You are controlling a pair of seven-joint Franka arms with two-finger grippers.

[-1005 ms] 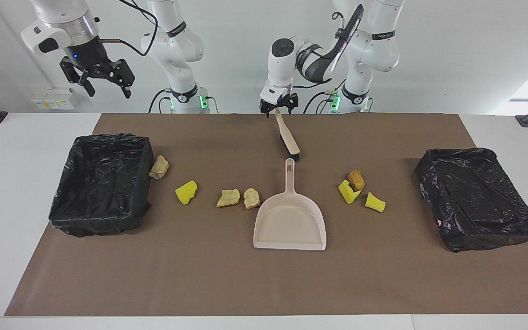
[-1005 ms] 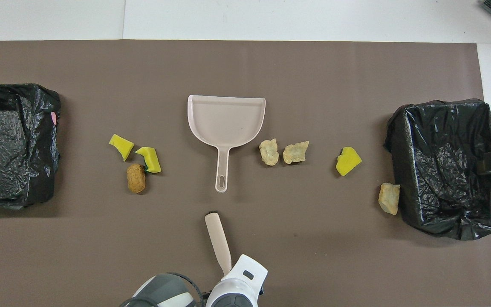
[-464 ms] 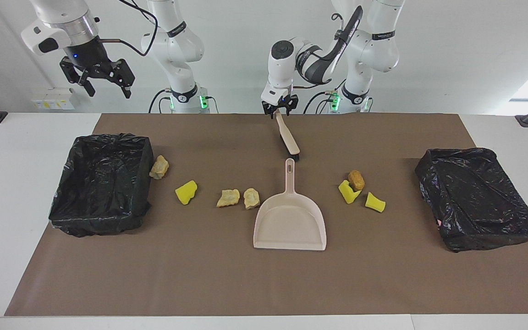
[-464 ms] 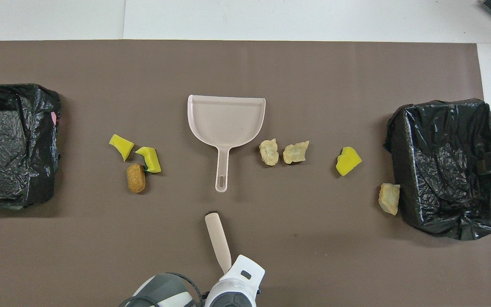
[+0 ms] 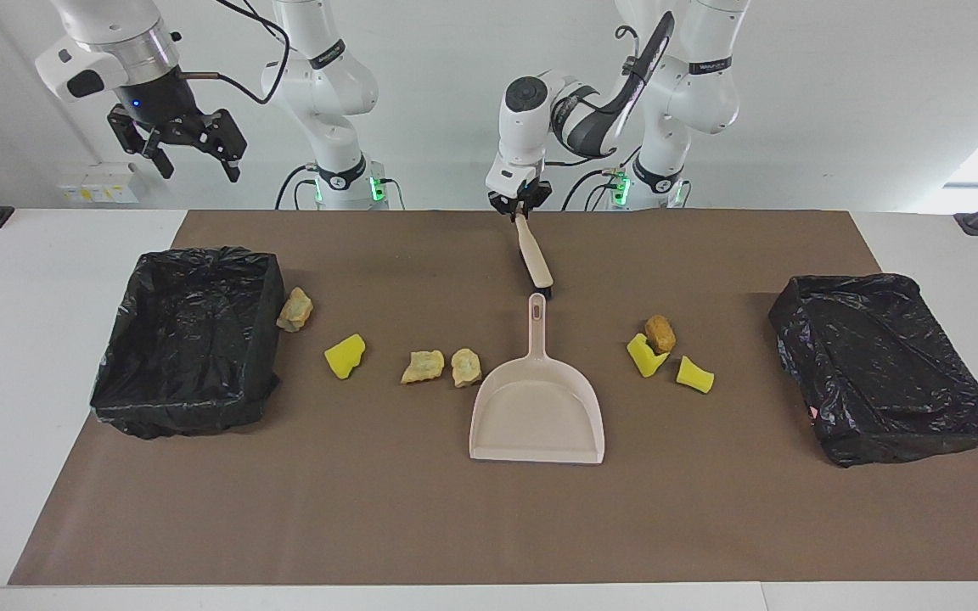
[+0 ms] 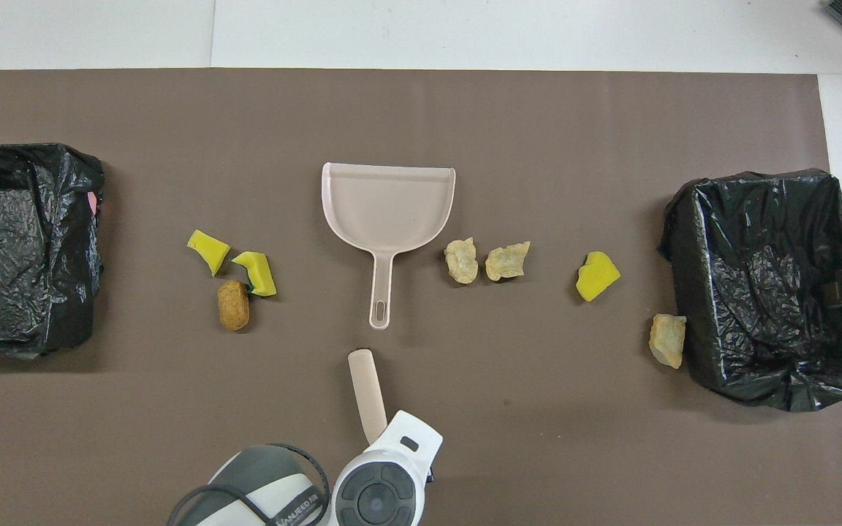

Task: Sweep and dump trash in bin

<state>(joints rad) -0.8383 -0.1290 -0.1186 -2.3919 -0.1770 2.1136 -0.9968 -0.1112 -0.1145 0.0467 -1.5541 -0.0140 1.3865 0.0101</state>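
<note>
A beige brush [image 5: 536,257] with black bristles lies slanted on the brown mat, nearer to the robots than the beige dustpan [image 5: 537,409]. My left gripper [image 5: 519,206] is shut on the top of the brush's handle. In the overhead view the left wrist covers that grip, and the brush [image 6: 366,389] points toward the dustpan [image 6: 389,203]. Several trash chunks lie on both sides of the dustpan: yellow [image 5: 345,355], tan [image 5: 423,367], orange-tan [image 5: 660,333], yellow-and-green [image 5: 643,355]. My right gripper [image 5: 192,153] hangs open, high over the bin [image 5: 260,339] at the right arm's end.
A second black-bagged bin [image 5: 884,365] stands at the left arm's end of the mat. One tan chunk [image 5: 295,309] rests against the other bin's wall. The brown mat [image 5: 489,526] covers most of the white table.
My left gripper has shut on the brush handle and shifted the brush's head slightly toward the dustpan. The right arm has hardly moved.
</note>
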